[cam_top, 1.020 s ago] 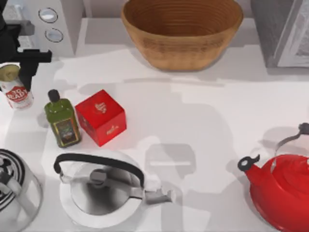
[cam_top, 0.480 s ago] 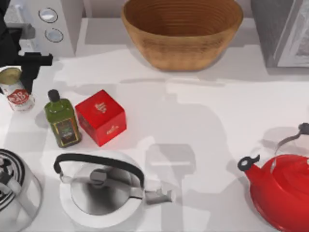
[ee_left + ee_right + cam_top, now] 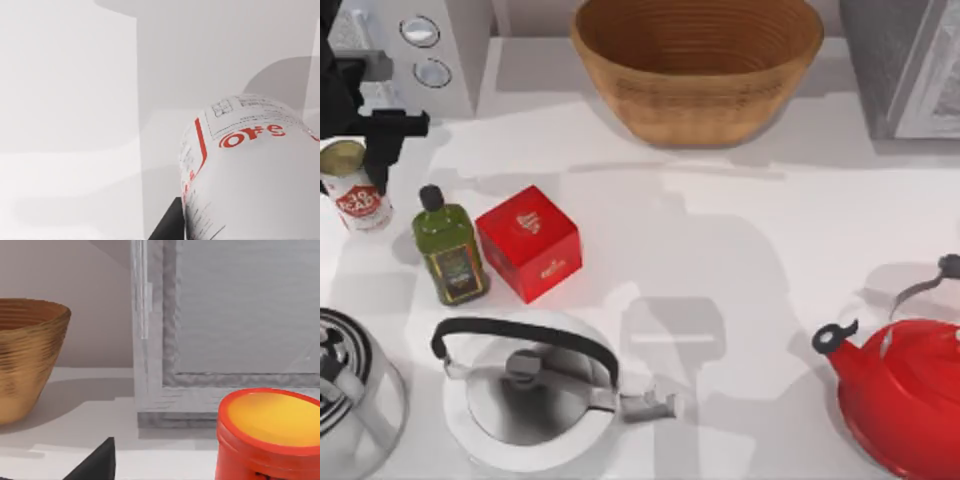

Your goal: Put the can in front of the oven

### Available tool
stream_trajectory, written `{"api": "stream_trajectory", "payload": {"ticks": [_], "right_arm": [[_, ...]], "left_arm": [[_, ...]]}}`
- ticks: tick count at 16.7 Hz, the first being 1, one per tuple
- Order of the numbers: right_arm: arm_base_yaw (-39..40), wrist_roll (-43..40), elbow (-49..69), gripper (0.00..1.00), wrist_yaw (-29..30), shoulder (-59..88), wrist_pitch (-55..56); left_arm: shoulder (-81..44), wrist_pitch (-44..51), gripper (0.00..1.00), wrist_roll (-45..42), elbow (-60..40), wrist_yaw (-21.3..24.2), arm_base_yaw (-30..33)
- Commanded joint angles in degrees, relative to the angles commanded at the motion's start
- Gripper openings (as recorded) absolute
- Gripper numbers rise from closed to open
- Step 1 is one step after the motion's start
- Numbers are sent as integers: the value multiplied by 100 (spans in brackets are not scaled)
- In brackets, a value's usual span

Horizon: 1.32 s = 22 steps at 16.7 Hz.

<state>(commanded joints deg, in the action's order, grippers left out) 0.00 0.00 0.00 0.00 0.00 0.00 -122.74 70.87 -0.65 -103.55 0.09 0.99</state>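
Left gripper (image 3: pixel 360 150) clamped on the can (image 3: pixel 353 186) — just in front of the oven (image 3: pixel 425 50). Right gripper's jaw state — cannot tell.

The can (image 3: pixel 353 187) carries a red label with white lettering too small to read from the top camera; in the left wrist view its white side (image 3: pixel 255 170) shows red letters that look like "OFE", with fine print that cannot be read. The red box (image 3: pixel 530 241) and the olive oil bottle (image 3: pixel 449 247) bear markings that are not legible.
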Motion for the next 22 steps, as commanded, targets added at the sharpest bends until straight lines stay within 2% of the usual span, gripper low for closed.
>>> {"api": "stream_trajectory", "payload": {"ticks": [5, 6, 15, 22], "right_arm": [[0, 0, 0, 100, 0, 0, 0], [0, 0, 0, 100, 0, 0, 0], [0, 0, 0, 100, 0, 0, 0], [0, 0, 0, 100, 0, 0, 0]], "left_arm": [[0, 0, 98, 0, 0, 0, 0], [0, 0, 100, 0, 0, 0, 0], [-6, 22, 100, -1, -22, -1, 9], [14, 892, 100, 7, -874, 0, 15]]}}
